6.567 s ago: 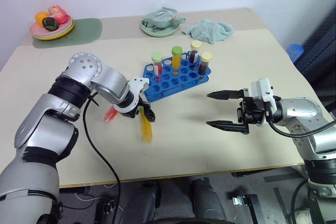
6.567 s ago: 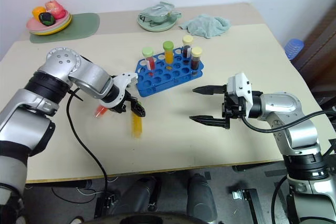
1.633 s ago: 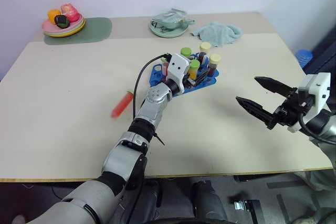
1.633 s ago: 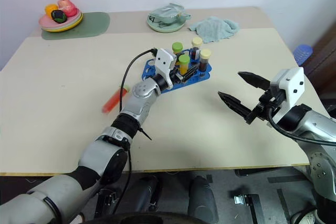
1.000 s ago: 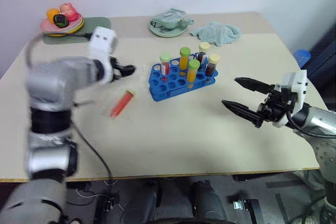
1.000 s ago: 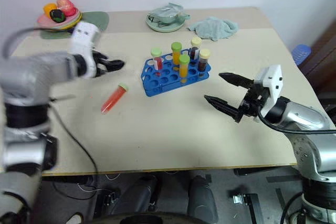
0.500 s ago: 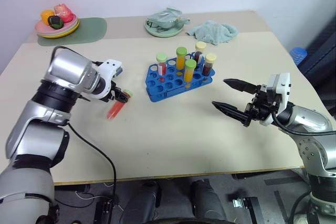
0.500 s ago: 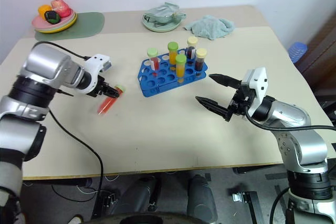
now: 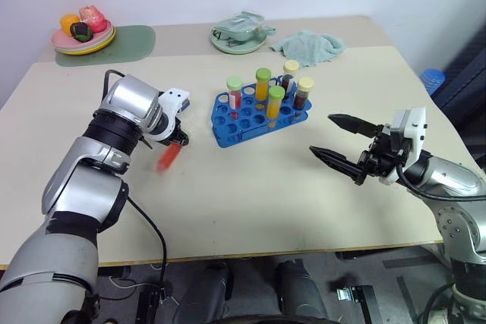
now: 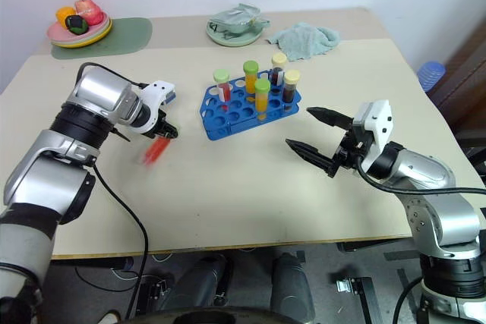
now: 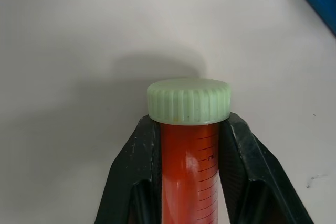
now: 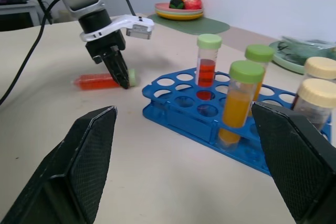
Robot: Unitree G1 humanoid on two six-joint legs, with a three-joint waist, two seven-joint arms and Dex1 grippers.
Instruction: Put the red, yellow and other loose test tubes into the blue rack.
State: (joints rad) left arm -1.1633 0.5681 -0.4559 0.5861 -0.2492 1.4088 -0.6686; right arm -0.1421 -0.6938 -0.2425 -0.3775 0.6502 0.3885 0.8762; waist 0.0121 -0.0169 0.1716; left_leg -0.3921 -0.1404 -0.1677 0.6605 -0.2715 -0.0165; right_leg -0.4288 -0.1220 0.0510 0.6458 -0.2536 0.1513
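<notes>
Red test tube point(image 11: 189, 166) lies on the beige surface point(image 9: 250, 180) left of the blue rack point(image 9: 258, 117), the left hand point(image 9: 179, 140) clamped on it just under its pale green cap, as the left wrist view shows. Right hand point(image 9: 340, 148) hovers wide apart, holding nothing. Behind: fruit plate point(image 9: 82, 36), green dish point(image 9: 240, 34), teal cloth point(image 9: 307, 45), pale wall. Right wrist view shows the tube lying flat.

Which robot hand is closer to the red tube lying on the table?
Left. The left gripper is shut on the red tube, just below its green cap. The right gripper is open, far across the table, on the other side of the blue rack.
</notes>
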